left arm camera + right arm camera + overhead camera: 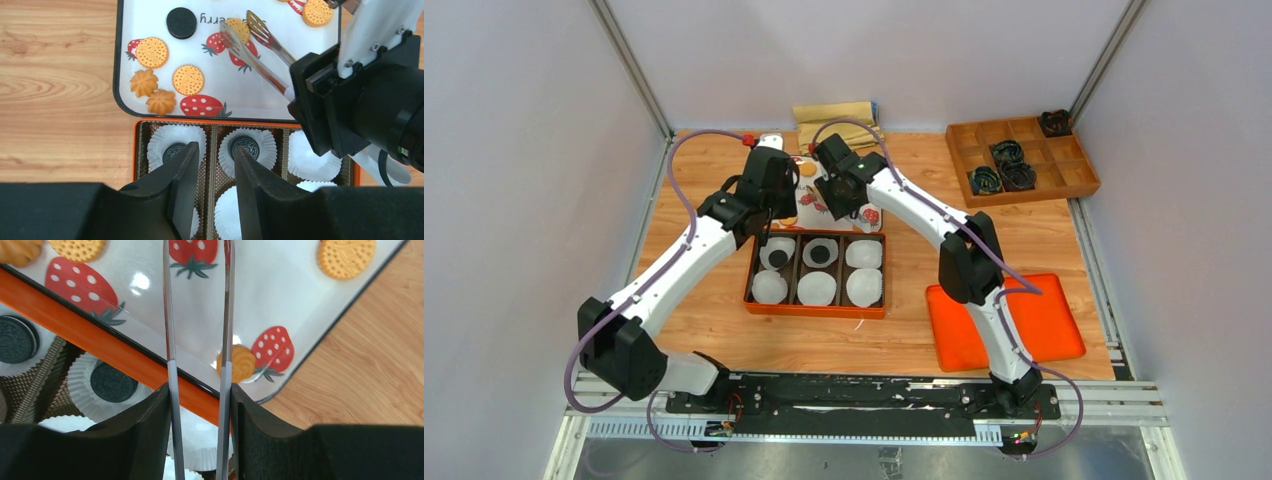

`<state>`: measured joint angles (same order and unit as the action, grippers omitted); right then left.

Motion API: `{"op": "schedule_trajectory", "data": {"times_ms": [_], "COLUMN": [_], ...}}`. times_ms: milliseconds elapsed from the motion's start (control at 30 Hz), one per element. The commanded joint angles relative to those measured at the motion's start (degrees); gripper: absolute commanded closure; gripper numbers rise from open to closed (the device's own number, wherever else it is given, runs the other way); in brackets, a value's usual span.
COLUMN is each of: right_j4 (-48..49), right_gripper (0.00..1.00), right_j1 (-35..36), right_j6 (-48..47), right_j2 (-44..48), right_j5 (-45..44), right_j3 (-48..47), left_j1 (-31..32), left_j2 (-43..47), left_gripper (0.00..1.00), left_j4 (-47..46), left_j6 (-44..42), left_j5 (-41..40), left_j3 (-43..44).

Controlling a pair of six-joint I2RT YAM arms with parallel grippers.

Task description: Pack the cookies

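Observation:
Two black cookies [245,145] [173,150] lie in white liners in the far row of the orange tray [814,312]; the other liners look empty. Behind it, the strawberry-print plate [150,15] holds several golden cookies [188,79] and one black cookie [181,22]. My left gripper [216,156] is open and empty, high above the tray's far-left compartments [767,235]. My right gripper [199,395] is shut on metal tongs [170,315], whose tips [250,25] reach over a golden cookie on the plate. More golden cookies [242,362] [346,257] show in the right wrist view.
A wooden compartment box [1022,160] with dark items stands at the back right. A flat orange lid [1004,320] lies right of the tray. A folded tan cloth [836,113] lies at the back. Walls enclose the table on three sides.

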<state>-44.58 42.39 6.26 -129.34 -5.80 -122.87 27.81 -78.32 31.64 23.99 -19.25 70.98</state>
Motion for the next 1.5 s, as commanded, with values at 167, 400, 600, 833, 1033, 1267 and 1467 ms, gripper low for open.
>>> {"op": "schedule_trajectory", "data": {"times_ms": [167,400,600,833,1033,1267,1467], "right_j4": [1.3,1.7,-2.7,-2.4,-1.8,-4.8,-6.2], "right_gripper": [1.0,1.0,1.0,1.0,0.98,0.74,0.55], "right_j1": [-0.3,2.9,8.0,9.5,9.5,9.4,9.4], "right_j6": [0.4,1.8,5.1,9.4,9.0,9.4,10.3], "right_j2": [22.4,42.8,50.0,51.3,49.0,45.4,46.2], "right_j5": [-5.1,-5.4,-6.3,-4.9,-7.2,-7.8,-9.2], "right_j3": [16.0,33.2,41.9,48.7,48.9,45.7,44.9], "left_j1": [-1.0,-8.5,-8.7,-8.7,-8.7,-8.7,-8.7], "left_j2": [3.6,1.6,-3.5,-3.9,-2.6,-2.5,-2.3], "left_gripper": [0.59,0.58,0.61,0.61,0.61,0.6,0.57], "left_j4": [-2.4,-8.2,-8.1,-8.5,-8.4,-7.8,-8.5], "left_j6": [1.1,6.9,6.6,6.8,6.3,5.4,4.8], "left_j5": [-1.1,10.1,11.6,13.3,13.1,12.9,14.3], "left_j3": [-1.5,-4.7,-2.9,-3.7,-4.5,-4.4,-4.5]}}
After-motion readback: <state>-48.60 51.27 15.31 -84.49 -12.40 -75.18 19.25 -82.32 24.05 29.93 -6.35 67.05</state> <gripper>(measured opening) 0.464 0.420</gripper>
